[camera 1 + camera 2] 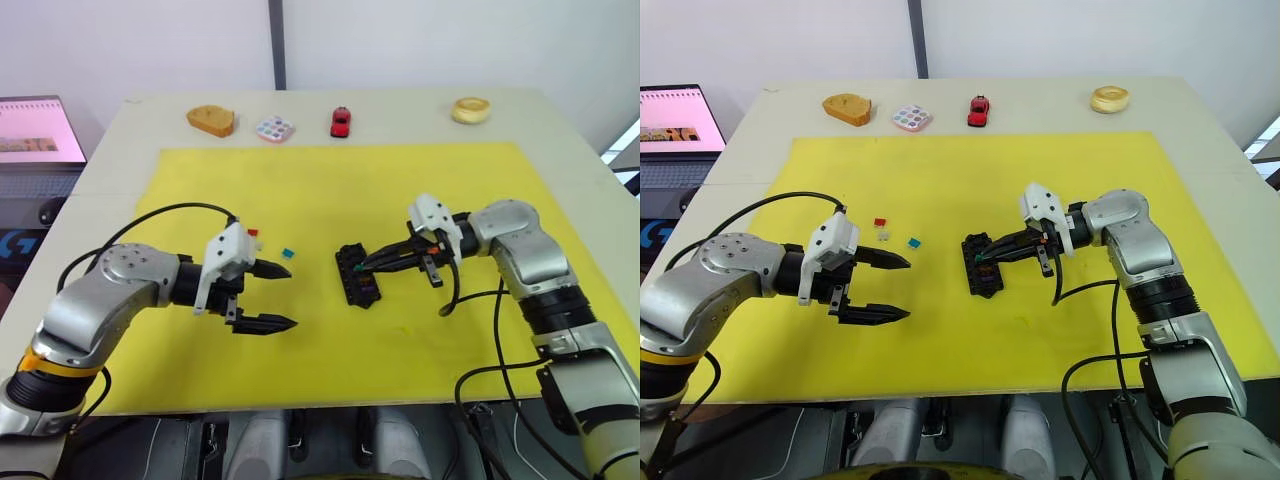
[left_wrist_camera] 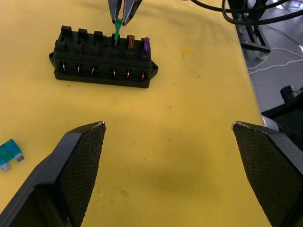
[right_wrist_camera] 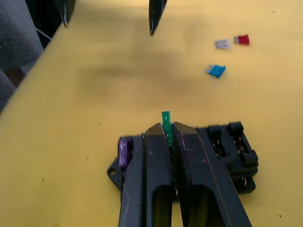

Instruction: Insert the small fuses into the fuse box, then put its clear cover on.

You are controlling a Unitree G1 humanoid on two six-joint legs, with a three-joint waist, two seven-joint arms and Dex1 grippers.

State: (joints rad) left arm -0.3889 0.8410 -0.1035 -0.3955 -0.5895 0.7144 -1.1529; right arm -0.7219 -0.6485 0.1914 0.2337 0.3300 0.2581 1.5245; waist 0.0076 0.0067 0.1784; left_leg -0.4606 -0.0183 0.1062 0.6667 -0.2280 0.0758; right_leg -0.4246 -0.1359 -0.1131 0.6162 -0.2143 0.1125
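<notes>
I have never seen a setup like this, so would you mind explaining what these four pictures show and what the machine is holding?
This is a humanoid robot with two arms, each ending in a two-fingered black pincer. Two pictures come from cameras on its head, looking down over a table with a yellow mat. The other two come from cameras on its wrists, looking along each pincer's fingers.

The right pincer is shut on a green fuse, holding it at a slot of the black fuse box. An orange fuse and a purple fuse already sit in the box. The left pincer is open and holds nothing.

Loose on the mat lie a teal fuse, a grey fuse and a red fuse. Along the table's far edge are a toy car and a dotted tray.
</notes>
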